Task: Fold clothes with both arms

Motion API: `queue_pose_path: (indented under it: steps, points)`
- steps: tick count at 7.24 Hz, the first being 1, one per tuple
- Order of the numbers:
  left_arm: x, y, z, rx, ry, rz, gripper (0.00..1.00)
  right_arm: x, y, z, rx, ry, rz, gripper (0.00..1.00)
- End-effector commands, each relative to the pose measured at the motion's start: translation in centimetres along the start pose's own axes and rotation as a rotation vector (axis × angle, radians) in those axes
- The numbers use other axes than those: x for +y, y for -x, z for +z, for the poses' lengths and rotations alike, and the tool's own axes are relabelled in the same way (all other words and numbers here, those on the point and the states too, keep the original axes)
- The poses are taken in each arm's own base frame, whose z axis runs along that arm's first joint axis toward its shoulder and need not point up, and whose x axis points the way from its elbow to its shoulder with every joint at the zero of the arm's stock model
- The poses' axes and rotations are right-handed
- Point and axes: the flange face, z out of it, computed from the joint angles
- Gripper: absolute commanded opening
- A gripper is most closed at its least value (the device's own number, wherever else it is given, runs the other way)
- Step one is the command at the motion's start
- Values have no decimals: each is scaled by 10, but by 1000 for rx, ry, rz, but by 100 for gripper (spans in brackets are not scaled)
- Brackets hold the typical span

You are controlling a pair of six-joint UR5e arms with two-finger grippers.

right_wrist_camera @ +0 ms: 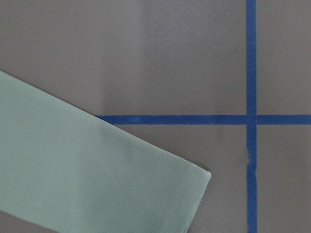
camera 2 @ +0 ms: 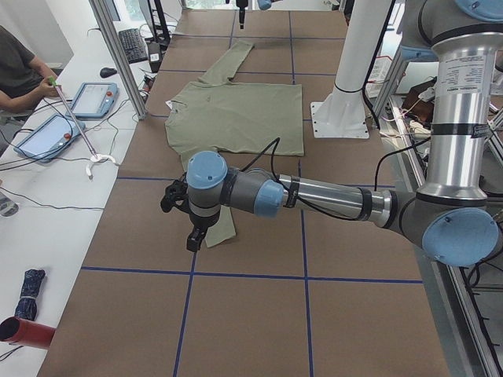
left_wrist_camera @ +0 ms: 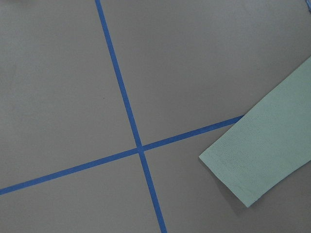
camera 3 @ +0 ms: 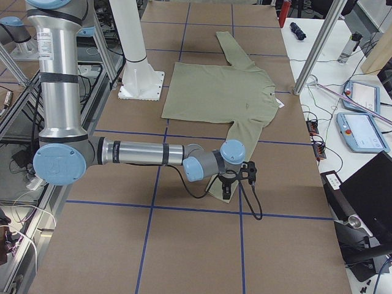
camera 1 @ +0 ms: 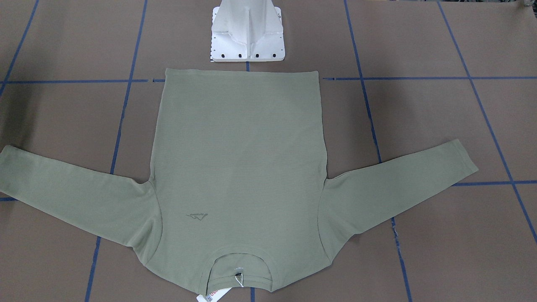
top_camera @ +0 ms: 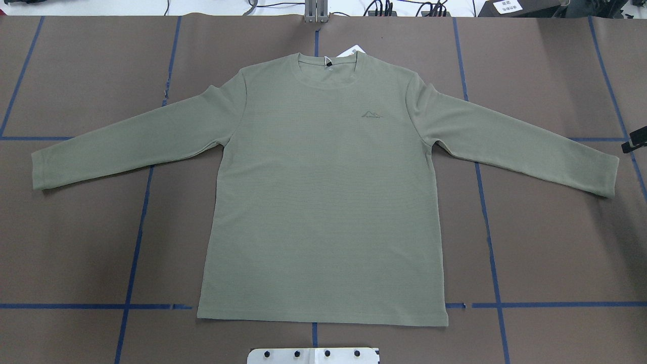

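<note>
Hovering by cuffs of the shirt [top_camera: 323, 202], left hand [camera 2: 193, 238] and right hand [camera 3: 227, 188]: spread cannot be told.

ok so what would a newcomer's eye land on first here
The olive-green shirt lies flat and front up, sleeves spread wide, in the middle of the brown table with its blue tape grid. The left arm reaches out over one sleeve's cuff and the right arm over the other; a white price tag pokes out at the collar.
</note>
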Motion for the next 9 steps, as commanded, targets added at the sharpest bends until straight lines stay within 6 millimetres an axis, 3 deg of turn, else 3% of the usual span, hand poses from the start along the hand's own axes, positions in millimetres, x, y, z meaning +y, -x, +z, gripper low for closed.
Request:
queue_pose_path:
  steps: [1, 6, 7, 9]
  points:
    - [0, 0, 1, 2, 1, 0, 100, -10, -1, 30, -1, 14, 67, 90]
    - [1, 3, 3, 3, 5, -3, 100, -4, -12, 57, 38, 53, 78, 75]
    - [2, 3, 4, 3, 8, -5, 100, -15, -3, 58, 37, 53, 76, 73]
    - [2, 3, 4, 4, 7, -5, 100, -19, -4, 61, 56, 42, 74, 70]
